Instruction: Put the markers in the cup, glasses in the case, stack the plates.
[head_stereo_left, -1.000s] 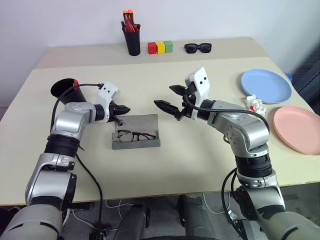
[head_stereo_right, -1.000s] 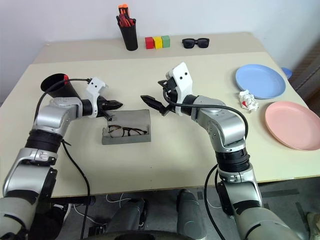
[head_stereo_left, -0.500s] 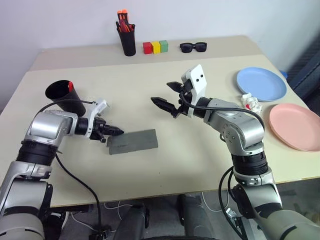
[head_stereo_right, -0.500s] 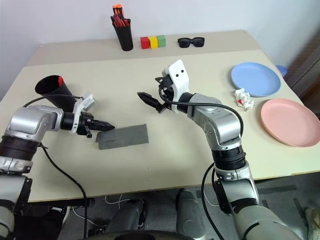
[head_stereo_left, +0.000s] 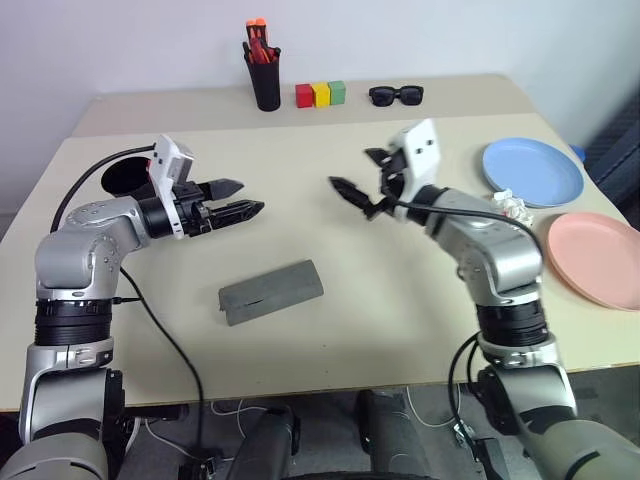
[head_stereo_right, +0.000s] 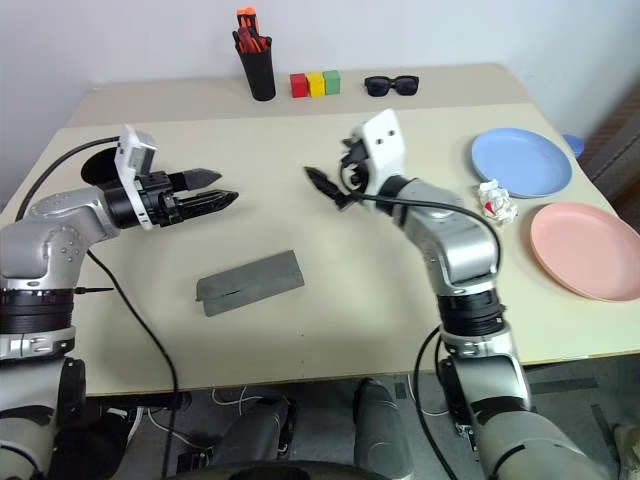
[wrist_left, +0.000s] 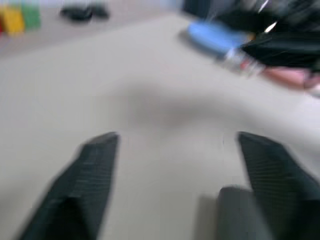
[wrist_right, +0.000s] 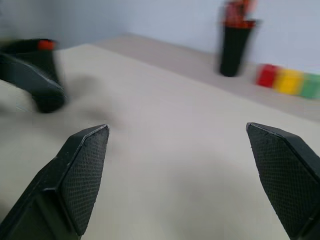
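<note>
My left claw (head_stereo_left: 243, 198) hangs spread above the table (head_stereo_left: 400, 290), gripping nothing. The grey case (head_stereo_left: 271, 291) lies shut on the table, nearer than that claw and slightly to its right, apart from it. My right claw (head_stereo_left: 362, 180) is also spread and empty, with the case near-left of it. The blue plate (head_stereo_left: 533, 170) and pink plate (head_stereo_left: 598, 257) lie side by side far right.

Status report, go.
Left gripper open, empty; right gripper open, empty. Case shut on table. Blue plate and pink plate unstacked, crumpled wrapper between them.
</note>
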